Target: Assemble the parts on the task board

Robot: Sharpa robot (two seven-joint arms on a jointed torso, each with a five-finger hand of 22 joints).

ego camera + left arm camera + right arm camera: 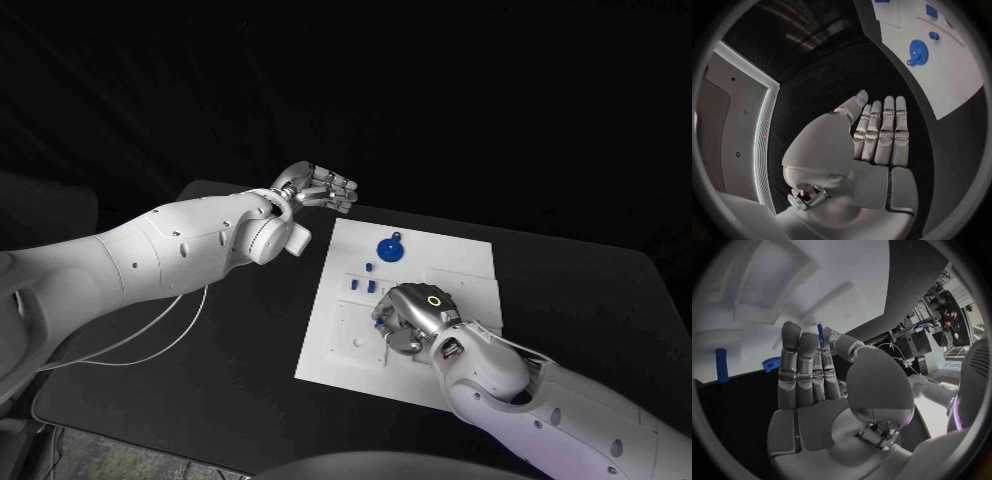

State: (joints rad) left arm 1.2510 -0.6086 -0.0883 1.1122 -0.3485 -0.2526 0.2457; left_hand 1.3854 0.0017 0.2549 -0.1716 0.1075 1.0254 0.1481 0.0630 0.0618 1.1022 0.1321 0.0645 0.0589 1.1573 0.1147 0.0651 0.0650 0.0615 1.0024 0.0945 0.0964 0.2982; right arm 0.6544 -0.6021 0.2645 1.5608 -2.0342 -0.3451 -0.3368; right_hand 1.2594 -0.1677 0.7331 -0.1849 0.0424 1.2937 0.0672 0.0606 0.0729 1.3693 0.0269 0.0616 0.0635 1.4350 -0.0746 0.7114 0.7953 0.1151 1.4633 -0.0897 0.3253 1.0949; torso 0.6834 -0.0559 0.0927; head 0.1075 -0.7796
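Observation:
The white task board (433, 262) lies in the middle of the black table. A blue gear (391, 248) sits near its far edge, with small blue parts (362, 285) just in front of it. My right hand (411, 317) hovers low over the board's middle. In the right wrist view a thin blue pin (820, 333) sticks up between its thumb and a finger, pinched there. My left hand (320, 187) is off the board's far left corner, fingers straight and empty. The left wrist view shows that flat hand (879, 135), the gear (917, 51) and the board (948, 80).
Square recesses (767, 280) are sunk in the board under my right hand. A blue bar (721, 365) and a blue toothed piece (771, 363) lie beyond its fingers. A thin white cable (159, 335) loops over the table at the left.

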